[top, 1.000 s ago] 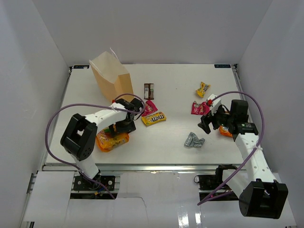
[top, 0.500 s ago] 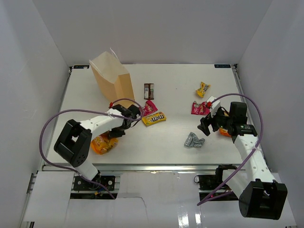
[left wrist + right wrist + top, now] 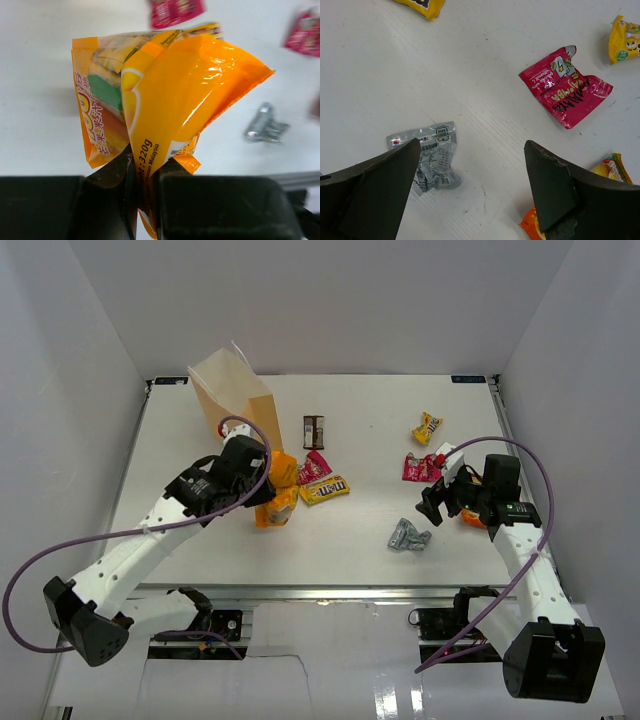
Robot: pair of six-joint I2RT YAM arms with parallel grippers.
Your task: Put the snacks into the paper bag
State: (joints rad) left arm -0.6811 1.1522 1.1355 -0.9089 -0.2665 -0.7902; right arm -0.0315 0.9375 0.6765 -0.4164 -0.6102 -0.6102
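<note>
Beside tall tan paper bag (image 3: 235, 400): glossy crinkled orange snack bag (image 3: 190, 95) pinched upright in left gripper (image 3: 146, 172) over white counter (image 3: 360, 530). Right gripper (image 3: 471, 145) spread wide near crumpled silver wrapper (image 3: 431, 159).

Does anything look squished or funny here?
Yes. The silver wrapper is all crumpled, and the big orange bag is folded and creased where the left gripper pinches its bottom edge.

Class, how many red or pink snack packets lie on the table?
2: a pink packet beside the larger yellow packet near the middle, and a red packet just beyond the right gripper. Others may be hidden from view.
</note>
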